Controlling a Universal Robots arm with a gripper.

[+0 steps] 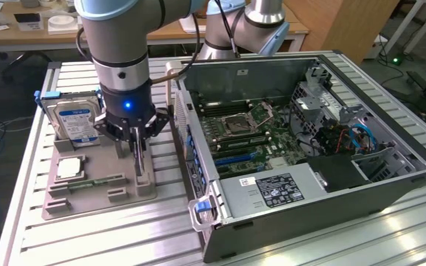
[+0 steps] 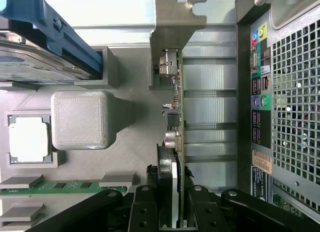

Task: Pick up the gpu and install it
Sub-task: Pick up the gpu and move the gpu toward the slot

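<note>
One slatted metal table [image 1: 102,235] spans the exterior view and carries both the computer and the parts tray. On its right half lies a desktop computer case [image 1: 250,75], side panel off, with the green motherboard [image 1: 246,138] exposed at centre and a grey power supply [image 1: 272,191] along the lower edge. A grey-and-blue robot arm [image 1: 120,55] drops in from the top left of the frame, a blue light glowing on its wrist.

Beneath the arm, at left of centre, a grey moulded parts tray [image 1: 87,197] sits just beside the case. A hard drive [image 1: 77,123] with a blue-and-white label stands upright at the tray's upper left.

The gpu [image 2: 177,91] stands on edge at the side of the tray nearest the case, its metal bracket towards the back of the tray. Seen edge-on from the wrist view, the slim dark board runs straight into the gripper [image 1: 137,166]. The black fingers [image 2: 144,202] are drawn partway together, one on each face of the card, and appear to clamp it. Whether the card has left its slot in the tray cannot be told.

A square processor [image 1: 71,167] lies flat in the tray's lower left, and a narrow green memory stick [image 1: 98,181] rests in its groove just below it.
</note>
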